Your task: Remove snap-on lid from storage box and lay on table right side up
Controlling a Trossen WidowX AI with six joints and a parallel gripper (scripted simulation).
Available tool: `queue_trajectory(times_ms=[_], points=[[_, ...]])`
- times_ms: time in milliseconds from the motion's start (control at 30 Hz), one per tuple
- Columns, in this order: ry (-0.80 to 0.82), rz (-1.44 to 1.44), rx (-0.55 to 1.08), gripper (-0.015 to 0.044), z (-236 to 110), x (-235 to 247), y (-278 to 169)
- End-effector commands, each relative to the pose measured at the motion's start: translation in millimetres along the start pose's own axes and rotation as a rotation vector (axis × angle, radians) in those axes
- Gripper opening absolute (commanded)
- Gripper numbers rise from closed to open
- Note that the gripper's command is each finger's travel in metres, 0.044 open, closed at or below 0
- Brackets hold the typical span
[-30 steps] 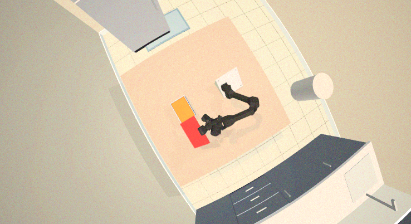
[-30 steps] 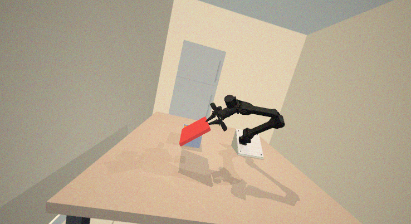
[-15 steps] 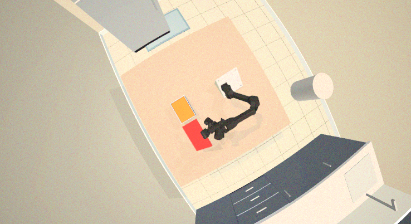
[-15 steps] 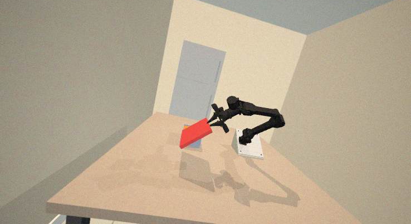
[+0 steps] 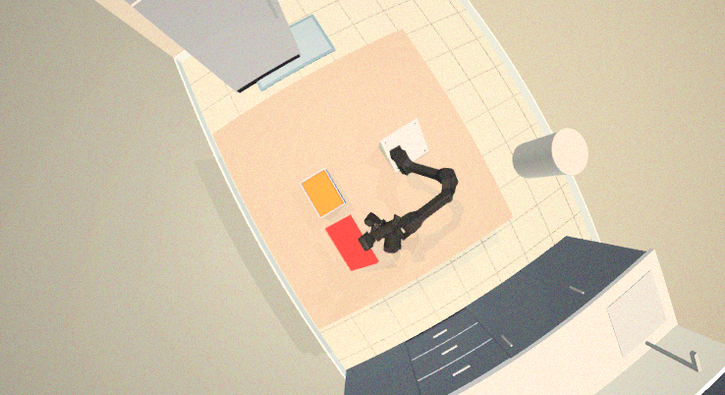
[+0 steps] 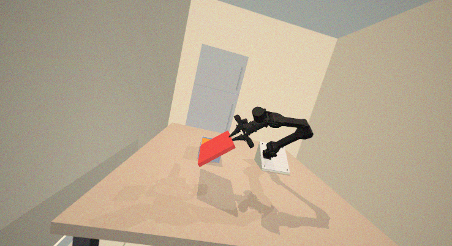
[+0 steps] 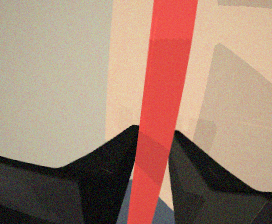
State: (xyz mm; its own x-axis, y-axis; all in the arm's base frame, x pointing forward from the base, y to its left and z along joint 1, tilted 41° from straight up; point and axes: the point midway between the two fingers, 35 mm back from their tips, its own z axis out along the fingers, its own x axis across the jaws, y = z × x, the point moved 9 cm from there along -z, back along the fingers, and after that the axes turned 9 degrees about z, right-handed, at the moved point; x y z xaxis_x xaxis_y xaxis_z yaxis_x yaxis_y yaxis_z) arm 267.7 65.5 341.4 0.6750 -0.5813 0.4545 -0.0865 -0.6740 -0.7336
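The red lid (image 5: 350, 242) (image 6: 216, 147) (image 7: 161, 90) hangs in the air beside the storage box, tilted with its free edge lower. My gripper (image 5: 366, 241) (image 6: 232, 137) (image 7: 152, 156) is shut on one edge of the lid. The open storage box (image 5: 322, 192) (image 6: 204, 141) shows its orange inside and stands on the table (image 5: 284, 139) (image 6: 152, 193). In the exterior view the lid hides most of the box. In the wrist view the lid runs as a narrow red strip between the two dark fingers.
The arm's white base plate (image 5: 410, 139) (image 6: 278, 162) sits at the table's back right. A grey fridge (image 5: 213, 22) (image 6: 218, 89) stands beyond the table. A grey cylinder (image 5: 550, 152) and dark cabinets (image 5: 487, 321) stand off the table.
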Motion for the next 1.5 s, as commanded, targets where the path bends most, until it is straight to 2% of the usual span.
queue_trajectory(times_ms=[0, 267, 1467], points=[[0.014, -0.001, 0.004, 0.0, -3, 1, -9], [0.015, 0.0, 0.005, 0.0, -5, -3, -24], [0.015, 0.001, 0.006, 0.0, 15, -26, -15]])
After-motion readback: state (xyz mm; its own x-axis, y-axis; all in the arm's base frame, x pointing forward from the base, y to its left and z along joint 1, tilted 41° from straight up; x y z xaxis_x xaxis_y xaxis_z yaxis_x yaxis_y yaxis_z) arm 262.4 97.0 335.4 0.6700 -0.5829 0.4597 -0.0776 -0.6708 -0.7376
